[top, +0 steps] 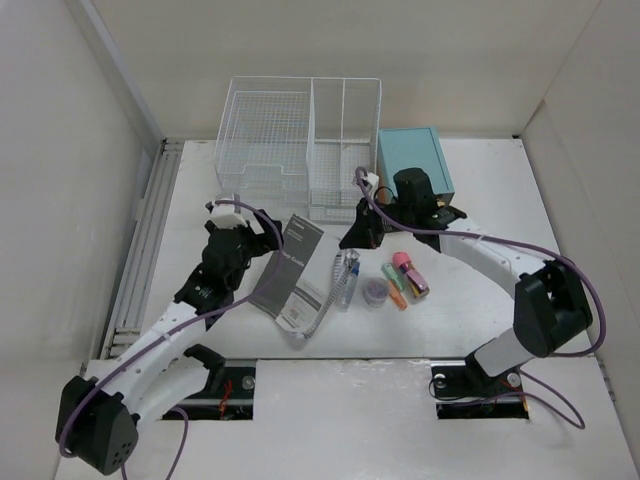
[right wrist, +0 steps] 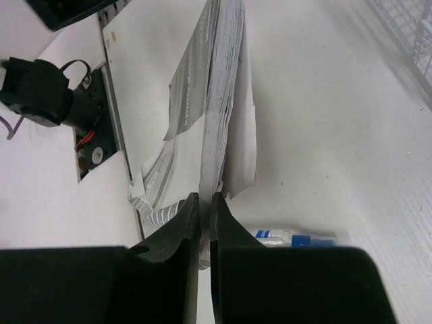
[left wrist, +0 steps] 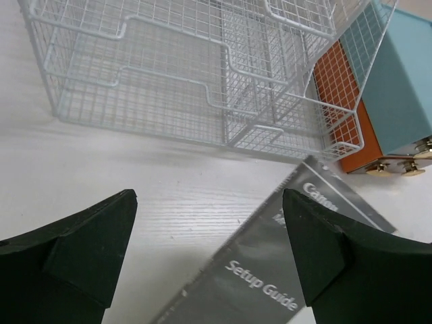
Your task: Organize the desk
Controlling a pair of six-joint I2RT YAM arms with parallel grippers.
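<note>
The white desk (top: pixel 480 300) carries a grey "Setup Guide" booklet (top: pixel 292 268) at its middle. My left gripper (top: pixel 262 232) is open and empty at the booklet's far left corner. In the left wrist view (left wrist: pixel 209 250) one finger is over bare desk and the other over the grey cover (left wrist: pixel 270 270). My right gripper (top: pixel 352 236) is at the booklet's right edge. In the right wrist view (right wrist: pixel 204 202) its jaws are shut on the thin edge of the booklet's pages (right wrist: pixel 219 101), which I see edge-on.
A white wire-mesh basket (top: pixel 300 140) stands at the back. A teal box (top: pixel 415 160) with brown drawers (left wrist: pixel 341 101) is right of it. A clear packet with blue-capped pens (top: pixel 345 278), a small round purple item (top: pixel 375 291) and several coloured markers (top: pixel 405 275) lie right of the booklet.
</note>
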